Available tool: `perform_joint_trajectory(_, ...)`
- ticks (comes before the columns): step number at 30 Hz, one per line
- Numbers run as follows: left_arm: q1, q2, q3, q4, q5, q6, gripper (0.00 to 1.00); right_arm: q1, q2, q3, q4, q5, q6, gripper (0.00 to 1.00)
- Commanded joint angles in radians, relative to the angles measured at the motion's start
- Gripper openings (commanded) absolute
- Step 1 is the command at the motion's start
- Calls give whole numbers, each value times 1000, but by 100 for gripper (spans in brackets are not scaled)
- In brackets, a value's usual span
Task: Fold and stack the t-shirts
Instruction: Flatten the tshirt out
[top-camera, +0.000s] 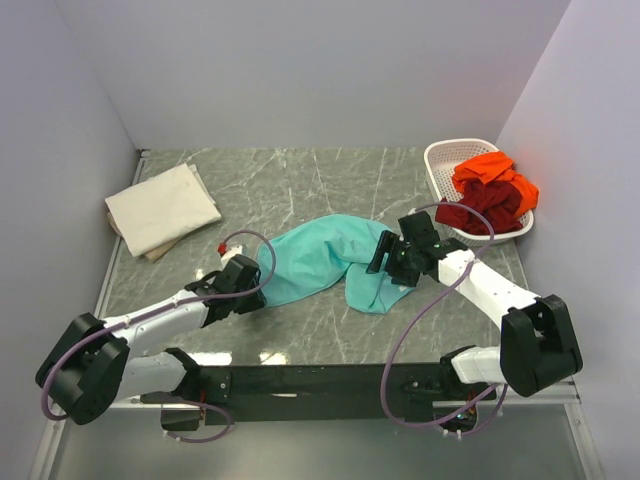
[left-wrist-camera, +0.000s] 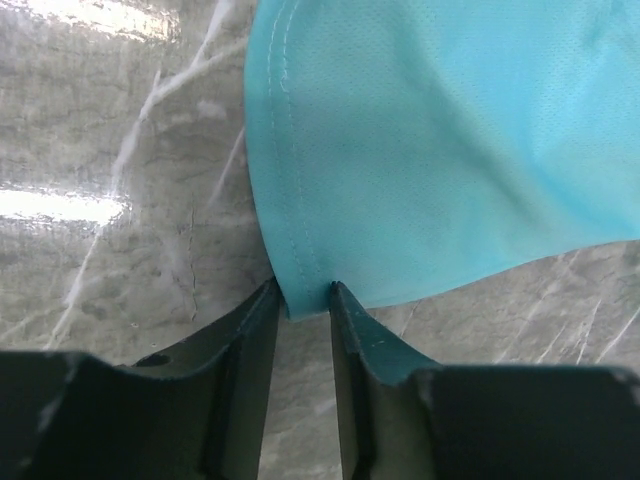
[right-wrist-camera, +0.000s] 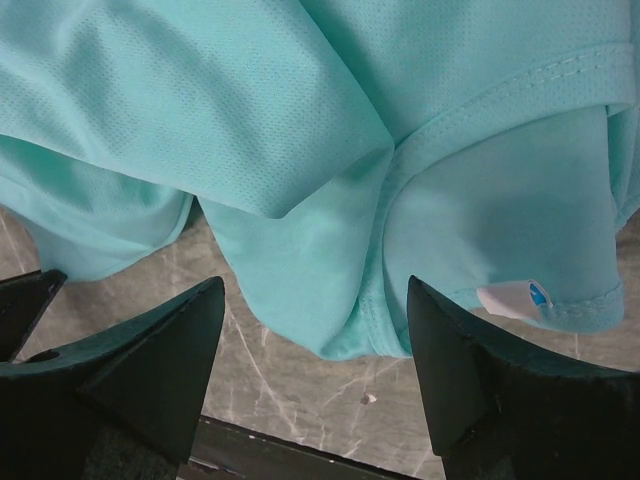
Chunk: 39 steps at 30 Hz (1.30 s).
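Note:
A teal t-shirt (top-camera: 320, 258) lies crumpled on the marble table between both arms. My left gripper (top-camera: 248, 272) is at its left end. In the left wrist view the gripper (left-wrist-camera: 303, 290) has narrowed its jaws around a stitched hem corner of the teal cloth (left-wrist-camera: 430, 150), which sits between the fingertips and is not visibly squeezed. My right gripper (top-camera: 388, 264) hovers at the shirt's right end. In the right wrist view the right gripper (right-wrist-camera: 315, 290) stands wide open above the shirt (right-wrist-camera: 300, 120). A folded cream t-shirt (top-camera: 162, 207) rests at the back left.
A white lattice basket (top-camera: 440, 160) at the back right holds an orange t-shirt (top-camera: 495, 175) and a dark red one (top-camera: 475, 212). Grey walls close in on three sides. A black bar (top-camera: 320, 380) runs along the near table edge.

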Motion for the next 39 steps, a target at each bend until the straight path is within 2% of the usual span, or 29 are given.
perform_joint_trajectory(1, -13, 28, 14, 0, -5, -17, 33, 9, 2, 28, 24, -9, 0, 80)
perform_joint_trajectory(5, -16, 43, 15, 27, 9, -13, 30, 11, 12, 32, 28, -9, -2, 80)
perform_joint_trajectory(8, -24, 70, 20, 26, 25, -9, 22, 11, 21, 38, 25, -8, -6, 79)
perform_joint_trajectory(12, -25, 87, 5, 47, 51, -23, 0, 12, 27, 41, 27, 2, -8, 79)
perform_joint_trajectory(15, -25, 62, 50, -11, 29, -7, 0, 11, 38, 42, 27, 2, -12, 75)
perform_joint_trajectory(19, -22, -18, 199, -158, -107, 61, 0, 11, 55, 32, 38, -1, -17, 70)
perform_joint_trajectory(23, 10, -41, 354, -253, -250, 154, 0, 17, 65, 9, 56, -14, -11, 69)
perform_joint_trajectory(29, 67, -62, 318, -211, -183, 198, 0, 21, 146, -25, 125, -37, -12, 70)
perform_joint_trajectory(32, 83, -78, 290, -203, -164, 184, 0, 24, 199, -21, 162, -63, -11, 63)
perform_joint_trajectory(35, 125, -105, 279, -183, -146, 194, 0, 29, 251, 5, 157, -77, -19, 49)
perform_joint_trajectory(36, 142, -113, 279, -178, -137, 217, 0, 29, 256, 25, 150, -78, -25, 32)
perform_joint_trajectory(38, 215, -124, 297, -174, -106, 242, 0, 29, 233, 47, 117, -70, -38, 15)
perform_joint_trajectory(39, 247, -127, 308, -171, -92, 272, 0, 27, 217, 74, 99, -63, -46, 3)
